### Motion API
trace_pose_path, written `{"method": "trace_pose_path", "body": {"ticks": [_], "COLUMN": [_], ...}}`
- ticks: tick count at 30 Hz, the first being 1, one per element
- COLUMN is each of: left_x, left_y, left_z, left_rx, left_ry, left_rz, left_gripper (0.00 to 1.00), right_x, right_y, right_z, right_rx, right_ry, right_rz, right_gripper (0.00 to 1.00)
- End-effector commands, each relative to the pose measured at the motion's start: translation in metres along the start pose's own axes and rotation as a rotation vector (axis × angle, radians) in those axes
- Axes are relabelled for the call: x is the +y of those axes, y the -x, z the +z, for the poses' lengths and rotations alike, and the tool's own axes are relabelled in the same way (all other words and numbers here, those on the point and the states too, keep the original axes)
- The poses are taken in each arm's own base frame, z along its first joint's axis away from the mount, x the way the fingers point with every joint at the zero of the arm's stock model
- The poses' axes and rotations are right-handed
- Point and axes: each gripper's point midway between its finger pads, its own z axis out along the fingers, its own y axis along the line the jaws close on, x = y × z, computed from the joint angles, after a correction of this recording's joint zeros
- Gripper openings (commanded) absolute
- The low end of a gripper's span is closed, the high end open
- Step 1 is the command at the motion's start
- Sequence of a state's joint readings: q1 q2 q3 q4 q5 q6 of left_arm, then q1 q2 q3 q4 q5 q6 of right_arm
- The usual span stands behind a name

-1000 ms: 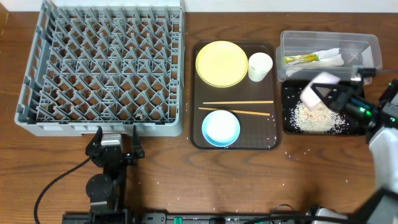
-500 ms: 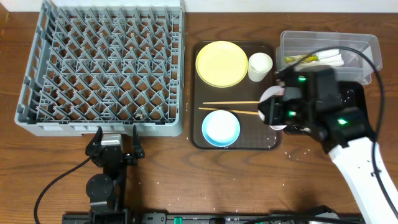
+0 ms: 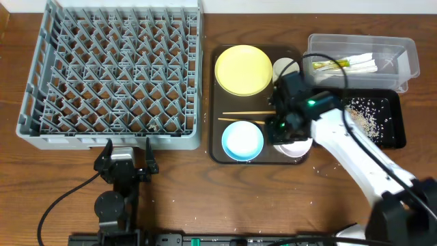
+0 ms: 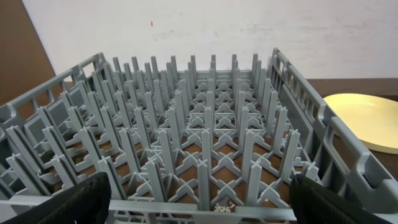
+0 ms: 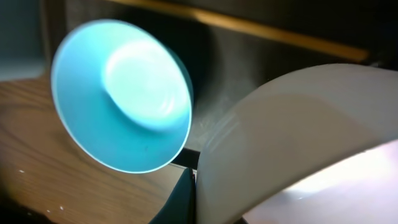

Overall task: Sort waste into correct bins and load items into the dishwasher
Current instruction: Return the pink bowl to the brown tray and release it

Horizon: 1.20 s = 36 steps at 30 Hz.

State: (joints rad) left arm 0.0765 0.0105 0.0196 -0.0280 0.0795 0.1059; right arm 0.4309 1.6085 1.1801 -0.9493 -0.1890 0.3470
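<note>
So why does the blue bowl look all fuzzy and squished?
Right wrist view: the light blue bowl is blurred and skewed, and the white bowl fills the corner with glare; overhead view: sharp, evenly lit; left wrist view: rack crisp.

R arm white w/ black wrist, green LEDs; L arm black.
</note>
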Motion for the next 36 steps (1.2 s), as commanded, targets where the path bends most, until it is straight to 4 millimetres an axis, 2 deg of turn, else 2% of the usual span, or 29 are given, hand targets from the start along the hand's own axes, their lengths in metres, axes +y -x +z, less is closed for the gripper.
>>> {"method": "trace_pose_path", "body": {"ticks": [1,6,13,14,15,18,21,23,27,32,36], "left_x": [-0.005,-0.005,-0.005,-0.005,-0.005,-0.005,-0.005,-0.005,-0.005,-0.005,-0.005], "left_y": [-0.015,-0.015,-0.015,-0.015,-0.015,-0.015,-0.015,-0.015,-0.015,-0.015,-0.015], "left_z": [0.001,0.001,0.001,0.001,0.001,0.001,0.001,0.001,0.001,0.001,0.001], "left_rx": [0.043,0.043,0.043,0.043,0.043,0.043,0.043,0.043,0.043,0.043,0.043], "left_ry": [-0.024,-0.024,-0.024,-0.024,-0.024,-0.024,-0.024,-0.024,-0.024,-0.024,-0.024], "left_rz": [0.005,0.005,0.005,0.005,0.005,0.005,0.005,0.005,0.005,0.005,0.005], "left_gripper": [0.93,0.93,0.93,0.93,0.93,0.93,0.93,0.93,0.93,0.93,0.93], "right_x": [0.008,0.000,-0.009,-0.012,-0.013,-0.016,-0.016,-0.013,0.008,0.019,0.027], "right_y": [-0.007,-0.015,-0.018,-0.018,-0.019,-0.019,-0.015,-0.009,0.008,0.025,0.041], "right_z": [0.020,0.038,0.050,0.050,0.050,0.050,0.049,0.044,0.026,-0.004,-0.019], "right_rx": [0.066,0.132,0.163,0.163,0.164,0.162,0.153,0.135,0.095,0.055,-0.002], "right_ry": [-0.013,-0.050,-0.091,-0.104,-0.112,-0.126,-0.118,-0.102,-0.024,-0.014,-0.004], "right_rz": [-0.047,-0.033,-0.029,-0.028,-0.028,-0.028,-0.023,-0.019,-0.064,-0.103,-0.138], "right_gripper": [0.01,0.01,0.01,0.05,0.13,0.24,0.27,0.25,0.22,0.19,0.21]}}
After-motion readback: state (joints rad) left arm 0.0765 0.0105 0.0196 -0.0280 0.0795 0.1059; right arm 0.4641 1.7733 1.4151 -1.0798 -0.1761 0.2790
